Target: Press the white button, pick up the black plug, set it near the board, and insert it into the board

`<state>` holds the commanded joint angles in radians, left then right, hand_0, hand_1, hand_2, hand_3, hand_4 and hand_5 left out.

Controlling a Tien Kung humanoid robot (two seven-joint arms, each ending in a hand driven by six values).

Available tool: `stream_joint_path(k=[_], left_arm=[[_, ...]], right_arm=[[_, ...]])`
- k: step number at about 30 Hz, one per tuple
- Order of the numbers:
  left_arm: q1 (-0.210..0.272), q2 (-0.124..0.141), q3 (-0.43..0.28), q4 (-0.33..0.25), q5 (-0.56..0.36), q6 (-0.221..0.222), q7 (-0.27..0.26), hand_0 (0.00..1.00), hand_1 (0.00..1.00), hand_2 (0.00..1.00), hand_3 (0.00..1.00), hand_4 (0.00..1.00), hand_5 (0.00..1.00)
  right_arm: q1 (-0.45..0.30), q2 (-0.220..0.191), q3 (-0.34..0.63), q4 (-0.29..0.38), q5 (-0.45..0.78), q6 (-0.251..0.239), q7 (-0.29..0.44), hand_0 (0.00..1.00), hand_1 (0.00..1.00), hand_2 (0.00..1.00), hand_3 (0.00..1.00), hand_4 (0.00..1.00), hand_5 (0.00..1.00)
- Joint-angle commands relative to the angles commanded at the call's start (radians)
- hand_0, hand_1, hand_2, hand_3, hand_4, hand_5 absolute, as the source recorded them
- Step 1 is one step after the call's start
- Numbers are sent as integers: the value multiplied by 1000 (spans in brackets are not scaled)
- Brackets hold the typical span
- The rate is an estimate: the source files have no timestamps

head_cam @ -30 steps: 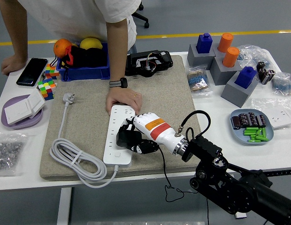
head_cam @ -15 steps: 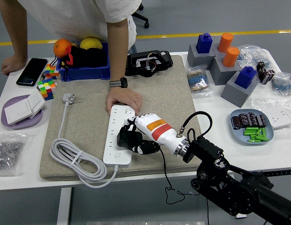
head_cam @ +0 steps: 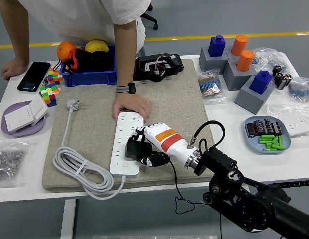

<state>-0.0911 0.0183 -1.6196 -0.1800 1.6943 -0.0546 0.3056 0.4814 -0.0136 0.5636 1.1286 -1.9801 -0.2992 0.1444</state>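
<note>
— Where's the plug point(head_cam: 135, 149)?
— Clamped in the right hand's point(head_cam: 149, 145) curled fingers, right at the power strip point(head_cam: 125, 141) the person's hand point(head_cam: 130, 105) steadies.
— Advice?
— Square the pins, then push straight down.

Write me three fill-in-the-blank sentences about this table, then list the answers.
1. The right hand grips a black plug beside the white ____ strip.
2. A person's hand rests on the strip's ____ end.
3. The strip lies on a beige ____.

Answers: power; far; mat
</note>
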Motion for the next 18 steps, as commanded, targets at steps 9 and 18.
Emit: stream_joint_path(k=[9, 18], left_arm=[[1, 0, 2, 0, 4, -2, 1, 648, 636, 629, 671, 491, 115], [2, 3, 3, 0, 3, -3, 2, 648, 636, 630, 671, 491, 117]], right_arm=[[-1, 2, -3, -1, 0, -1, 5, 398, 427, 483, 578, 846, 2], [6, 5, -20, 5, -6, 6, -3, 434, 460, 507, 584, 851, 2]])
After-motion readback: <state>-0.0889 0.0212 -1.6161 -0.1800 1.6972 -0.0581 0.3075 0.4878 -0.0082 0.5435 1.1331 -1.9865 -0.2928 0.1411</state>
